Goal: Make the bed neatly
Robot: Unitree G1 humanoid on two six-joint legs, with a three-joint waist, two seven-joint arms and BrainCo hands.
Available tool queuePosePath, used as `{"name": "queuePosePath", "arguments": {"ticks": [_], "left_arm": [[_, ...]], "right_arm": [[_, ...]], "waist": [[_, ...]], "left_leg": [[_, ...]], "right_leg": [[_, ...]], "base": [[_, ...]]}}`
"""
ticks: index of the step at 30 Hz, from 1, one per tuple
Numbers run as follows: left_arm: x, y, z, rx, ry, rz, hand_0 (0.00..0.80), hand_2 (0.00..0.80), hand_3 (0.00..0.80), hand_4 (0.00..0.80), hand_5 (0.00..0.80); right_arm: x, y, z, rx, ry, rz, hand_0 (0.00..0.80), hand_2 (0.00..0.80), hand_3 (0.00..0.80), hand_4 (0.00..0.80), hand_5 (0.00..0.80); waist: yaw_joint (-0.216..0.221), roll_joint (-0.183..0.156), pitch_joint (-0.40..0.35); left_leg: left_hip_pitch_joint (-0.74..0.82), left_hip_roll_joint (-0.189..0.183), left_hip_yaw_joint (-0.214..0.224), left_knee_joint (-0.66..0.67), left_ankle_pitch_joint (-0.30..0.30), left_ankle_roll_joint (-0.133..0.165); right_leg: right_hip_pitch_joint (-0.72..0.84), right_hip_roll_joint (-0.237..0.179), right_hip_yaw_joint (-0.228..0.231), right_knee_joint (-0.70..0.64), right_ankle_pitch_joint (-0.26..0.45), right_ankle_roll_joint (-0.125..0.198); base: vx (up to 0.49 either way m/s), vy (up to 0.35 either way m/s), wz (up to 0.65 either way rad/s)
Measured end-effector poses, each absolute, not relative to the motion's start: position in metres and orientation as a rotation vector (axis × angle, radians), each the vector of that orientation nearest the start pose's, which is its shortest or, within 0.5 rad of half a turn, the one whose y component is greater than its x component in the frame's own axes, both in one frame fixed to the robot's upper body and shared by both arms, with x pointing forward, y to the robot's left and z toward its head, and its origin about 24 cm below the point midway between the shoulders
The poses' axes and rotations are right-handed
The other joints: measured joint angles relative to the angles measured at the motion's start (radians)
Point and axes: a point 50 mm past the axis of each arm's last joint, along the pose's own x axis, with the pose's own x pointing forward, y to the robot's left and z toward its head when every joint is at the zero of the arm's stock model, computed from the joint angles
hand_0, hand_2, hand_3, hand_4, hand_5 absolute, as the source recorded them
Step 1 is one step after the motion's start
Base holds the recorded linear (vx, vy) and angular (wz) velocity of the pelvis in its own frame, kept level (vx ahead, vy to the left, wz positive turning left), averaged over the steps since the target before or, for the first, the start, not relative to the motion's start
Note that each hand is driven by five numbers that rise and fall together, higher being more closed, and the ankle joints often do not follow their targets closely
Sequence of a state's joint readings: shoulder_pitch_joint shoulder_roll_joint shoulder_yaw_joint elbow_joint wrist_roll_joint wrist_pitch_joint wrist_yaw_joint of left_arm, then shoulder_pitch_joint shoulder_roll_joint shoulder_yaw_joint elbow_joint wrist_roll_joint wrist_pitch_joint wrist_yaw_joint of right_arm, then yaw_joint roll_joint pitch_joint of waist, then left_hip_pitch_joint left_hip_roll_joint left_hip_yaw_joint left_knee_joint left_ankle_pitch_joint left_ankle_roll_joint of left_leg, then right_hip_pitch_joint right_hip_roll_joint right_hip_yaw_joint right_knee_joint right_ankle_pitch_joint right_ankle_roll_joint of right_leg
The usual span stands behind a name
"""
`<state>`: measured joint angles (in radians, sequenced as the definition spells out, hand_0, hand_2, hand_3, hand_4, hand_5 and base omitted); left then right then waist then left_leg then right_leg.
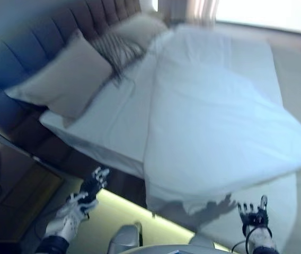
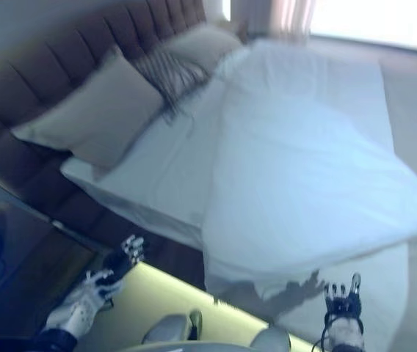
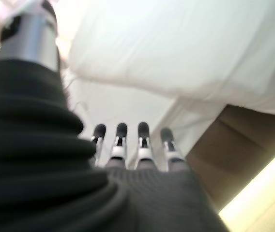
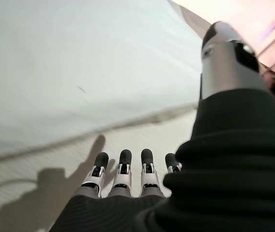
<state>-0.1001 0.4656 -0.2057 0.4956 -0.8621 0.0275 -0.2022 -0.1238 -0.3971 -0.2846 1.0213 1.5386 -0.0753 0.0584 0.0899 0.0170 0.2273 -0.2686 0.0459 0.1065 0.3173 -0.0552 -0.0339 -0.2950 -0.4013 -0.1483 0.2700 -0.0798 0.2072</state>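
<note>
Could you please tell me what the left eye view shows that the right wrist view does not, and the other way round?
Only the left eye view shows the pillows leaning on the padded headboard, the bare sheet beside the duvet, the left hand open near the bed's edge, and the lit strip under the bed frame. Only the right wrist view shows the right hand from close up, its straight fingers and their shadow on the cloth. Both show the white duvet with its edge lying across the bed, and the right hand open and touching nothing.
</note>
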Motion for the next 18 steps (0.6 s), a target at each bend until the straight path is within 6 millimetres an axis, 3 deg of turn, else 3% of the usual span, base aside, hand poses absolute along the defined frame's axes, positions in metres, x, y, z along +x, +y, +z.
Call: {"name": "queuePosePath", "arguments": {"ticks": [2,3,4,5,6,7,8,10,12,16,18], "left_arm": [[0.27,0.221,-0.009,-0.391,0.334,-0.126,0.0,0.0,0.0,0.0,0.0],[0.275,0.22,-0.004,-0.4,0.307,-0.112,0.0,0.0,0.0,0.0,0.0],[0.277,0.219,-0.001,-0.402,0.291,-0.102,0.0,0.0,0.0,0.0,0.0],[0.276,0.219,-0.001,-0.402,0.286,-0.099,0.0,0.0,0.0,0.0,0.0],[0.269,0.219,-0.007,-0.414,0.305,-0.085,0.0,0.0,0.0,0.0,0.0],[0.256,0.221,-0.016,-0.429,0.334,-0.065,0.0,0.0,0.0,0.0,0.0],[0.244,0.224,-0.025,-0.441,0.368,-0.044,0.0,0.0,0.0,0.0,0.0],[0.238,0.222,-0.031,-0.451,0.385,-0.039,0.0,0.0,0.0,0.0,0.0],[0.242,0.221,-0.029,-0.46,0.364,-0.038,0.0,0.0,0.0,0.0,0.0],[0.267,0.215,-0.007,-0.47,0.282,-0.08,0.0,0.0,0.0,0.0,0.0],[0.277,0.215,0.009,-0.455,0.222,-0.106,0.0,0.0,0.0,0.0,0.0]], "right_arm": [[0.197,-0.347,-0.067,1.2,0.144,-0.923,0.0,0.0,0.0,0.0,0.0],[0.198,-0.345,-0.066,1.227,0.123,-0.912,0.0,0.0,0.0,0.0,0.0],[0.198,-0.343,-0.067,1.245,0.114,-0.903,0.0,0.0,0.0,0.0,0.0],[0.198,-0.341,-0.068,1.26,0.11,-0.901,0.0,0.0,0.0,0.0,0.0],[0.195,-0.342,-0.07,1.26,0.112,-0.909,0.0,0.0,0.0,0.0,0.0],[0.196,-0.344,-0.067,1.262,0.102,-0.905,0.0,0.0,0.0,0.0,0.0],[0.196,-0.35,-0.063,1.256,0.087,-0.904,0.0,0.0,0.0,0.0,0.0],[0.189,-0.369,-0.054,1.202,0.063,-0.927,0.0,0.0,0.0,0.0,0.0],[0.192,-0.385,-0.04,1.165,0.009,-0.912,0.0,0.0,0.0,0.0,0.0],[0.188,-0.398,-0.033,1.193,-0.089,-0.907,0.0,0.0,0.0,0.0,0.0],[0.191,-0.398,-0.03,1.245,-0.127,-0.878,0.0,0.0,0.0,0.0,0.0]], "waist": [[0.0,0.015,0.074],[-0.002,0.013,0.081],[-0.001,0.024,0.093],[-0.004,0.033,0.103],[-0.013,0.045,0.107],[-0.018,0.049,0.108],[-0.024,0.054,0.109],[-0.023,0.051,0.116],[-0.016,0.049,0.136],[0.01,0.049,0.174],[0.01,0.063,0.203]], "left_leg": [[-0.059,0.032,-0.001,0.027,0.013,-0.017],[-0.079,0.058,-0.003,0.027,0.019,-0.047],[-0.082,0.098,-0.006,0.025,0.026,-0.07],[-0.083,0.143,-0.012,0.024,0.028,-0.084],[-0.076,0.18,-0.031,0.028,0.019,-0.093],[-0.052,0.197,-0.069,0.056,0.01,-0.095],[-0.024,0.207,-0.09,0.045,-0.017,-0.116],[-0.012,0.193,-0.146,-0.008,-0.02,-0.119],[-0.033,0.175,-0.157,-0.02,0.003,-0.144],[-0.124,0.117,-0.165,0.061,-0.015,-0.143],[-0.148,0.101,-0.172,0.113,-0.04,-0.14]], "right_leg": [[-0.039,-0.008,-0.005,-0.02,0.034,-0.003],[-0.026,0.004,-0.017,-0.027,0.05,-0.008],[-0.013,0.034,-0.052,-0.041,0.125,-0.008],[-0.006,0.066,-0.073,-0.04,0.161,-0.035],[-0.004,0.101,-0.085,-0.021,0.144,-0.057],[-0.002,0.131,-0.083,-0.006,0.13,-0.077],[0.007,0.149,-0.082,-0.002,0.122,-0.087],[0.002,0.156,-0.077,-0.012,0.122,-0.092],[-0.035,0.142,-0.074,-0.016,0.142,-0.09],[-0.095,0.063,-0.079,0.031,0.157,-0.058],[-0.116,0.034,-0.041,0.088,0.119,-0.028]], "base": [[-0.212,-0.542,0.04],[-0.003,-0.319,0.1],[0.121,-0.224,0.15],[0.18,-0.109,0.18],[0.216,-0.022,-0.02],[0.154,0.103,-0.22],[0.067,0.169,-0.33],[-0.178,0.219,-0.17],[-0.168,0.174,-0.13],[0.075,-0.077,0.16],[-0.046,-0.183,0.32]]}}
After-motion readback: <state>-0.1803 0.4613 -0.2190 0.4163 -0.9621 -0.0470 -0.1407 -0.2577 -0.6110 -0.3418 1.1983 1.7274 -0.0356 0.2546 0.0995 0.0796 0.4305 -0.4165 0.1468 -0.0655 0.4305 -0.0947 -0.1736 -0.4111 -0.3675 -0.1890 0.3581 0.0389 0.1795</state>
